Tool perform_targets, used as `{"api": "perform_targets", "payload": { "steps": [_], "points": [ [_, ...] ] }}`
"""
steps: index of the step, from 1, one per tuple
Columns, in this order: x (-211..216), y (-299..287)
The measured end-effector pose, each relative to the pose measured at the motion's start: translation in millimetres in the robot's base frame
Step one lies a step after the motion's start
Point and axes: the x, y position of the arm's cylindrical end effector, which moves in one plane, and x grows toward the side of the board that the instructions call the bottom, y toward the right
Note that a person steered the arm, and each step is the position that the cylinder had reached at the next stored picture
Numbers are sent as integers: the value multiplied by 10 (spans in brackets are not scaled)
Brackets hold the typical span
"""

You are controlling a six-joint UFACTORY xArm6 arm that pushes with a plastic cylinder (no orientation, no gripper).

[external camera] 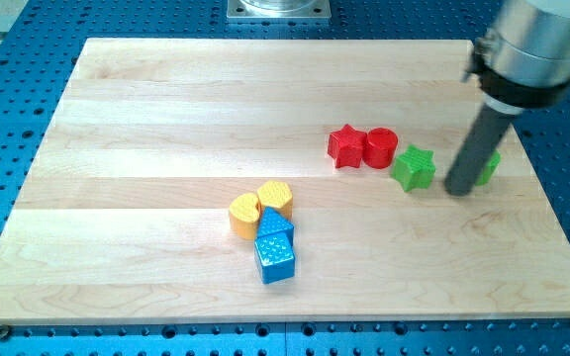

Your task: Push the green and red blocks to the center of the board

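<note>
A red star block (pixel 344 146) and a red round block (pixel 381 147) touch side by side right of the board's middle. A green star block (pixel 415 168) lies just right of them and a little lower. A second green block (pixel 490 166) is mostly hidden behind my rod, so its shape is unclear. My tip (pixel 460 190) rests on the board between the two green blocks, close against the hidden one.
Two yellow blocks (pixel 245 214) (pixel 276 197) and two blue blocks (pixel 275 230) (pixel 275 259) cluster below the board's middle. The wooden board (pixel 166 119) lies on a blue perforated table. The board's right edge is near the hidden green block.
</note>
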Motion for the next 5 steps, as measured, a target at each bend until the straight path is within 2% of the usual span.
{"api": "perform_targets", "payload": {
  "steps": [2, 3, 4, 5],
  "points": [
    [-363, -1205],
    [-399, -1318],
    [-582, -330],
    [-988, -212]
  ]
}}
